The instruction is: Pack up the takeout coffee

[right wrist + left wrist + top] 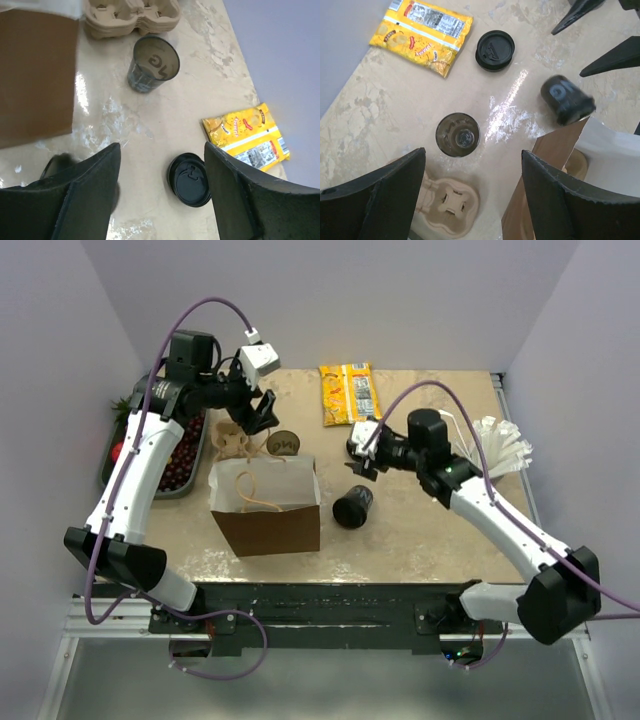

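Beside the open brown paper bag [265,508] a black coffee cup [352,506] lies on its side; it looks blurred [567,99] in the left wrist view. A second cup [284,443] stands upright and lidless [458,134] behind the bag. A black lid [189,180] rests flat on the table. My right gripper [360,455] hangs open above that lid [495,50], its jaws empty. My left gripper [262,412] is open above the pulp cup carrier [447,202] and the upright cup [153,63], holding nothing.
A yellow snack packet [349,392] lies at the back of the table. A grey tray of red fruit [150,485] sits at the left edge. White drinking straws stand in a bunch at the right edge.
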Available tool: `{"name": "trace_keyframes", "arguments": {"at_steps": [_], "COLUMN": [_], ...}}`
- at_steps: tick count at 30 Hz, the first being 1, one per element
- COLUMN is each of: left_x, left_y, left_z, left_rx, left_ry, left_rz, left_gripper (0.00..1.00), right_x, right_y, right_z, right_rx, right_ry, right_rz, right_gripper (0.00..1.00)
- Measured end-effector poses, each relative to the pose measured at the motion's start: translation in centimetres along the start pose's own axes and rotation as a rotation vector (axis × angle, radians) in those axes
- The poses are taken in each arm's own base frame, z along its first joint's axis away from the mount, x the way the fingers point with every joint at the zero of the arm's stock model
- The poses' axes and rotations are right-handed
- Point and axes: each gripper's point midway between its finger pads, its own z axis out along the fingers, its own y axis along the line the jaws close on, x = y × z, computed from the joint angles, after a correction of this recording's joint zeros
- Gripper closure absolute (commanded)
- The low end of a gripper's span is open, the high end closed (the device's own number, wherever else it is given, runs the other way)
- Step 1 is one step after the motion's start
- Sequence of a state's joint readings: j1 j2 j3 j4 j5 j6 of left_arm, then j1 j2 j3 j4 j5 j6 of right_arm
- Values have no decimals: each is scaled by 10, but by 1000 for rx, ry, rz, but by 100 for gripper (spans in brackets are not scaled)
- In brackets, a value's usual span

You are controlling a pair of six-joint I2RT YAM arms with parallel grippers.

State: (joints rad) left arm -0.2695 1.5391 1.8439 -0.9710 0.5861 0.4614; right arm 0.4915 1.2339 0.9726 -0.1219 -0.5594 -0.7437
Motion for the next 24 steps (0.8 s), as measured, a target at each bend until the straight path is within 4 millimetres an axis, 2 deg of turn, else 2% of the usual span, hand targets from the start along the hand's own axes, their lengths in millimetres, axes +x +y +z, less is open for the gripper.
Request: {"name": "trace_keyframes", "arguments": {"at_steps": [2, 4, 6, 8, 10, 14, 19, 24], "left_x": [-4, -8, -10, -10, -9, -4, 4, 17], "left_y": [1, 2, 2, 0, -2, -3, 1, 2], "left_z": [0, 0, -2, -5, -9, -15, -10, -5], "left_rx": [-3, -9, -15, -22, -34, -63, -89, -94], "left_ry": [-18, -35, -45, -54, -59, -59, -52, -18], "left_rz": [8, 17, 25, 33, 40, 46, 27, 0], "left_gripper": [19, 19, 19, 18, 18, 18, 19, 19], "right_x": [-4, 7, 24, 46, 56, 53, 44, 53], "right_y": [-13, -10, 4, 27, 45, 73, 111, 148], "right_z": [4, 10, 16, 18, 14, 3, -6, -6], "right_rx": [1, -40, -96, -184, -246, -334, -418, -479], "right_ry": [4, 37, 87, 153, 187, 208, 203, 244], "right_rz": [56, 109, 161, 209, 233, 236, 215, 200], "right_gripper": [29, 28, 26, 22, 22, 23, 27, 33]}}
